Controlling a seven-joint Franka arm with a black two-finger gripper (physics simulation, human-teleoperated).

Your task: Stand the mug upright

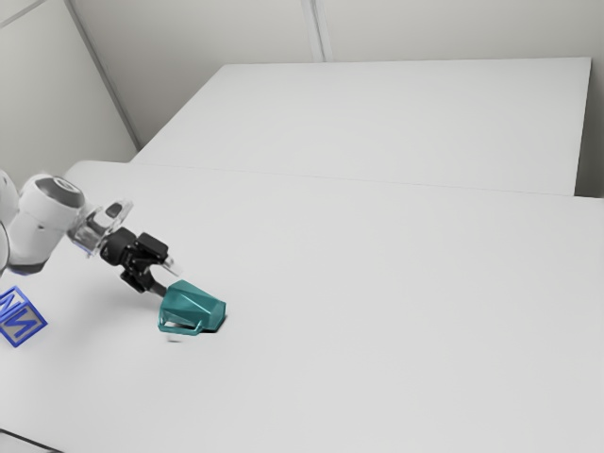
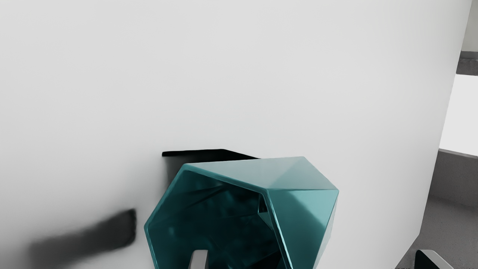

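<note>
Presently, the mug (image 1: 193, 304) lies on its side just before the jaws, with its mouth turned to them and its base away from them. Its handle (image 1: 181, 330) is low, beside the body. The gripper (image 1: 165, 278) is released, its jaws wide apart and grasping nothing. One fingertip (image 2: 199, 260) is at the mouth, maybe inside, I cannot tell exactly; the other fingertip (image 2: 435, 256) is outside, well apart from the wall. Because of this uneven placing, a closing could push the mug sideways before it is pinched. If only the rim is caught, the slanted faces could slip, and the mug could turn during lifting. Also, the handle could press on the table (image 1: 377, 330) and twist the grip. The block (image 1: 19, 318), well behind the jaws, seems to me a small danger.
</note>
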